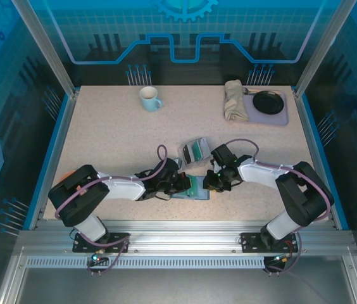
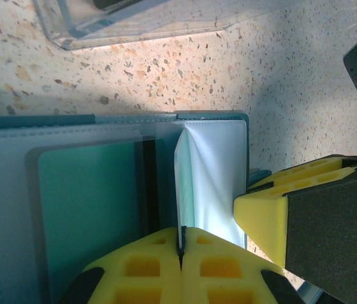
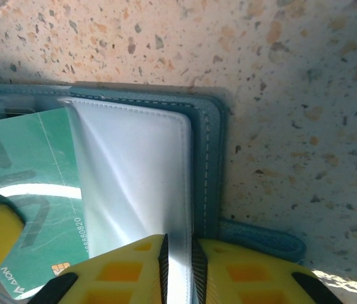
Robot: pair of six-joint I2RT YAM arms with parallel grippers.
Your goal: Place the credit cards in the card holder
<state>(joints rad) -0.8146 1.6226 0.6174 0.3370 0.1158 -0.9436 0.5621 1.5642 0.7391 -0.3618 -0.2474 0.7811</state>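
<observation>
The blue-teal card holder [image 1: 193, 192] lies open on the table between my two grippers. Its stitched edge [image 3: 209, 130] and pale inner sleeves [image 2: 7, 190] face up. My right gripper [image 3: 178, 246] is part open at the edge of a pale inner flap [image 3: 134, 171]. My left gripper [image 2: 181, 252] is shut on a green credit card [image 3: 33, 183], which appears edge-on [image 2: 183, 190] in the left wrist view. The card's far end lies under the flap. Another teal card [image 2: 90, 209] sits behind a clear sleeve. From above, the left gripper [image 1: 183, 184] and right gripper [image 1: 211, 182] almost touch.
A clear tiered rack [image 1: 194, 151] with more cards stands just behind the holder; its base [image 2: 102, 22] is close to my left fingers. A mug [image 1: 149, 98] is at the back left. A folded cloth [image 1: 233, 100] and a purple tray [image 1: 281, 114] are at the back right.
</observation>
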